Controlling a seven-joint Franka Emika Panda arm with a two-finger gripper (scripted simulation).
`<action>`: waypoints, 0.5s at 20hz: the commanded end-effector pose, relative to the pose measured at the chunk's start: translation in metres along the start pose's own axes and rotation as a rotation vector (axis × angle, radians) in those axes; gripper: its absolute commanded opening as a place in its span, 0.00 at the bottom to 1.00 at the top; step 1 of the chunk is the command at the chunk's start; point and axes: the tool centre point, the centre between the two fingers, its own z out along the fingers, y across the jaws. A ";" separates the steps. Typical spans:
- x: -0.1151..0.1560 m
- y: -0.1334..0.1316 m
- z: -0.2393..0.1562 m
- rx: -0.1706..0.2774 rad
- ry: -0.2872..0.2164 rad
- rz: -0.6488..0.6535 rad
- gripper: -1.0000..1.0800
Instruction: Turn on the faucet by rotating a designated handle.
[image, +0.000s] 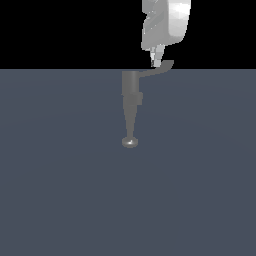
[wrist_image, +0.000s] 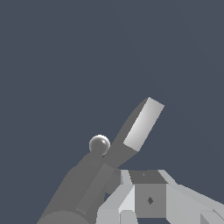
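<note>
The grey faucet (image: 130, 89) stands upright, and its tapering spout runs toward the camera to a small shiny round tip (image: 130, 142). The thin flat handle (image: 159, 69) sticks out from the top of the body toward the exterior view's right and has an upturned end. My white gripper (image: 156, 63) hangs straight above the handle's outer part with its fingers together, their tips at or just touching the lever. In the wrist view the handle (wrist_image: 141, 124), the shiny tip (wrist_image: 99, 144) and the faucet body (wrist_image: 76, 192) lie just beyond my gripper (wrist_image: 148, 192). Nothing is held between the fingers.
A plain dark blue-grey floor (image: 60, 190) spreads around the faucet. The background behind it is black. No other object shows.
</note>
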 end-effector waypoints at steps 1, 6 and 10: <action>0.021 -0.003 0.002 0.000 0.003 0.025 0.00; 0.037 -0.013 0.002 0.000 0.003 0.032 0.00; 0.045 -0.020 0.002 0.000 0.003 0.036 0.00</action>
